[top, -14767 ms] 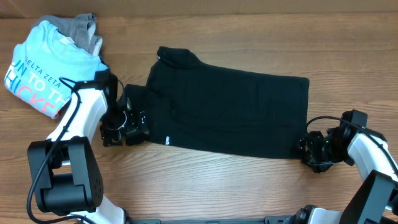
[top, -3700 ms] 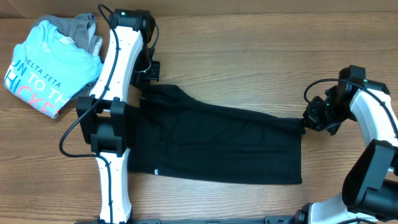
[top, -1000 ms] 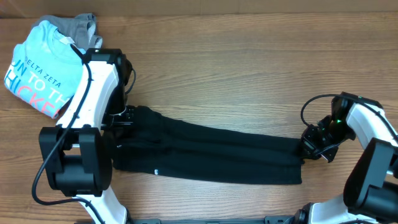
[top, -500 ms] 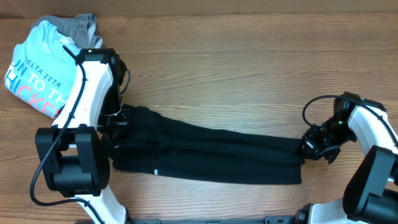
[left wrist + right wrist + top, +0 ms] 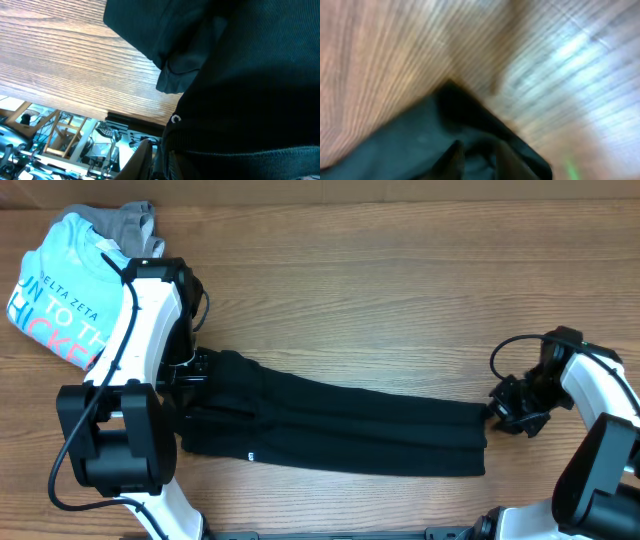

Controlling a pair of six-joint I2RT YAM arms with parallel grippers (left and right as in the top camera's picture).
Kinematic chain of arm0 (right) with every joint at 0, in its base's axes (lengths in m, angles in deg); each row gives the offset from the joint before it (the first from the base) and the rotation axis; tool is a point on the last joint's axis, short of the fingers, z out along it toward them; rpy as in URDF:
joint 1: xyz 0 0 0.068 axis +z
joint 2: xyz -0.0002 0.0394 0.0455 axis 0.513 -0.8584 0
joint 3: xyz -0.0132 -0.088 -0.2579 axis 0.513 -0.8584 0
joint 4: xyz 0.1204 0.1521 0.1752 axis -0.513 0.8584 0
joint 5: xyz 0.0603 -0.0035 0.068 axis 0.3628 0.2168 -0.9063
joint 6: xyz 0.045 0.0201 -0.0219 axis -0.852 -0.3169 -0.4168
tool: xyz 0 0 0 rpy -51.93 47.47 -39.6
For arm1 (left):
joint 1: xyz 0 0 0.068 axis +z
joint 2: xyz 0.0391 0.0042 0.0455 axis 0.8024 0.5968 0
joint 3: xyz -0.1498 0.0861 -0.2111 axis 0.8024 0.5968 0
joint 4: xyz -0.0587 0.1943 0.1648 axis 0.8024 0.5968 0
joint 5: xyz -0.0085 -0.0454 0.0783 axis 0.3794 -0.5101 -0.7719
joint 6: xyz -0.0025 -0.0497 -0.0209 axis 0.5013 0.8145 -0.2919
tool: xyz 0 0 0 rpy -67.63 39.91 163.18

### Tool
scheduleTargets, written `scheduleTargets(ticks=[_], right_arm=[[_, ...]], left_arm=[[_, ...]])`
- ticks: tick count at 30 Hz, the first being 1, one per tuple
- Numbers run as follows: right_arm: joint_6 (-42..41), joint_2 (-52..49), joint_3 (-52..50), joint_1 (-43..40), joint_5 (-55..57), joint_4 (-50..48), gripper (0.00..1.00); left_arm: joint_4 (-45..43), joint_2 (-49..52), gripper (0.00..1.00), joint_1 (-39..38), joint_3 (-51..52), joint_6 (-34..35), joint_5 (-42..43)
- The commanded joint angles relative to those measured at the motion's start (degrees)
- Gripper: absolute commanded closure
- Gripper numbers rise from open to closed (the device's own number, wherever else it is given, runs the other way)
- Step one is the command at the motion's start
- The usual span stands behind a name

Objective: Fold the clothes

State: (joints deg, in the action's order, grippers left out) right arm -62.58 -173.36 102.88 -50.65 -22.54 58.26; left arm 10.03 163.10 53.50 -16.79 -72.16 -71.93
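Note:
The clothes (image 5: pixel 340 425), a black T-shirt, lie on the wooden table folded into a long narrow band, with a tiny white label (image 5: pixel 250 457) near the front left. My left gripper (image 5: pixel 192 377) is raised above the band's left end. In the left wrist view black fabric (image 5: pixel 250 85) fills the right side and hides all but one finger (image 5: pixel 145 159), so its state does not show. My right gripper (image 5: pixel 503 406) is at the band's right end. In the blurred right wrist view its fingers (image 5: pixel 455 159) stand slightly apart, closing, over the shirt's corner (image 5: pixel 420 140).
A light blue T-shirt (image 5: pixel 70 290) with lettering lies folded at the back left on a grey garment (image 5: pixel 135 225). The left arm (image 5: pixel 150 320) reaches from the front edge across the shirt's left end. Bare wood (image 5: pixel 380 310) lies behind the band.
The right gripper has shifted a little to the right, off the shirt's end, and its fingers are closing. The left arm and the shirt have hardly moved in the last moment.

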Motion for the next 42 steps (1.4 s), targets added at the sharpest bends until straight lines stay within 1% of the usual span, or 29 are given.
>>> scheduleTargets(ticks=[1,2,3,5,7,8,10,12,15,18,20,22,23,24,26,27,28,31,33,34,36,37,39,41,42], right_arm=[[4.66,1.42,-0.15,-0.11,-5.31,0.26,0.88],[5.49,1.44,-0.15,-0.11,-6.12,1.81,0.94],[5.66,1.44,-0.15,-0.11,-5.92,3.74,0.96],[4.28,1.44,-0.15,-0.11,-2.89,7.02,0.96],[-2.19,1.44,-0.15,-0.22,3.06,10.67,0.96],[-4.11,1.44,-0.15,-0.22,3.74,11.63,0.96],[-5.16,1.44,-0.15,-0.22,3.02,12.70,0.96],[-5.18,1.44,-0.15,-0.22,2.49,12.68,0.96],[-4.90,1.44,-0.15,-0.17,0.74,11.47,0.96],[-2.03,1.44,-0.13,-0.22,-1.95,5.68,0.96],[0.04,1.44,-0.07,-0.22,-4.44,2.51,0.96],[0.31,1.44,0.02,-0.22,-5.33,0.66,0.96],[0.44,1.44,0.07,-0.22,-5.53,0.13,0.96],[1.27,1.44,0.07,-0.22,-5.81,-0.24,0.96],[3.10,1.44,0.07,-0.20,-6.82,-0.94,0.96],[3.28,1.44,0.07,-0.20,-6.78,-1.16,0.96],[3.37,1.44,0.07,-0.20,-6.80,-1.36,0.96],[3.34,1.44,0.07,-0.20,-6.78,-2.16,0.95],[3.32,1.44,0.07,-0.20,-6.78,-3.28,0.92],[3.34,1.44,0.07,-0.20,-6.80,-3.76,0.91],[3.67,1.44,0.07,-0.15,-7.30,-4.15,0.90],[4.61,1.42,0.04,-0.09,-7.87,-4.11,0.89],[5.01,1.42,0.00,0.33,-8.11,-3.58,0.83],[5.03,1.42,-0.11,1.07,-8.11,-2.97,0.80],[5.03,1.42,-0.22,1.51,-8.13,-2.82,0.80]], left_arm=[[0.00,-0.96,0.92,0.48,0.20,0.55,-0.09],[0.24,-0.96,0.95,0.48,0.22,0.55,-0.11],[0.55,-0.96,0.96,0.48,0.22,0.57,-0.11],[0.90,-0.96,0.96,0.50,0.26,0.59,-0.09],[0.90,-1.01,0.96,0.55,0.59,0.59,-0.11],[0.90,-1.01,0.96,0.55,0.83,0.61,-0.09],[0.90,-0.98,0.96,0.57,1.55,0.90,0.28],[0.85,-0.98,0.91,0.59,2.64,1.03,0.57],[0.24,-0.98,0.91,0.59,4.33,1.49,0.83],[-1.75,-0.98,0.91,0.59,4.74,1.44,1.42],[-1.86,-1.05,0.92,0.48,4.74,0.61,4.31],[-1.81,-1.05,0.83,0.22,4.72,-0.15,5.25],[-2.16,-1.05,0.81,0.20,4.61,-0.48,5.27],[-2.78,-1.05,0.75,0.20,4.42,-0.55,5.27],[-4.17,-1.05,0.70,0.26,3.48,-0.52,5.97],[-4.76,-1.05,0.64,0.26,2.95,-0.52,6.34],[-5.46,-1.05,0.60,0.26,2.23,-0.52,6.91],[-8.24,-1.05,0.57,0.17,1.07,-0.59,8.07],[-10.05,-1.05,0.58,0.11,1.11,-0.63,8.37],[-11.13,-1.03,0.61,0.09,1.27,-1.05,9.40],[-13.51,-1.03,0.67,-0.20,1.88,-2.14,13.18],[-15.08,-1.03,0.68,-0.57,2.54,-3.74,16.48],[-17.81,-1.03,0.68,-1.66,4.35,-6.56,21.73],[-20.57,-1.03,0.67,-3.21,6.99,-7.30,24.52],[-21.81,-1.03,0.67,-4.09,8.52,-7.28,24.98]])
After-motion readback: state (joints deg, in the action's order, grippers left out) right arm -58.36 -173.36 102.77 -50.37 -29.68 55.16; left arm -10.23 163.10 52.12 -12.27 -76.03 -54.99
